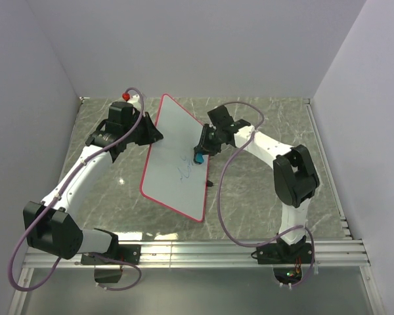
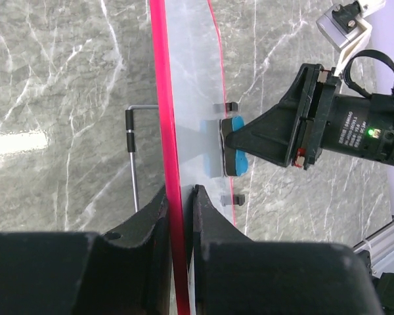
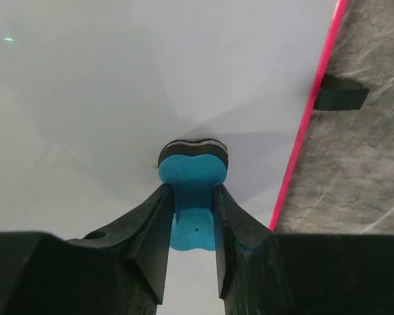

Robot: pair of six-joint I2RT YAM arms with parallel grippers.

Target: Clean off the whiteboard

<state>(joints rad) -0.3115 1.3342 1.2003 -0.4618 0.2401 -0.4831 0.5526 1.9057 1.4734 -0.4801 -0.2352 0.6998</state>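
The whiteboard, white with a red-pink rim, is tilted up off the marble table, with blue scribbles near its middle. My left gripper is shut on its left rim; the left wrist view shows the rim pinched between my jaws. My right gripper is shut on a blue eraser whose dark felt side presses on the board face. The right wrist view shows the eraser between my jaws, against the board. A black clip sits on the board's edge.
A small red knob sits on my left wrist. A thin metal rod lies behind the board. An aluminium rail runs along the near edge. White walls enclose the table on three sides.
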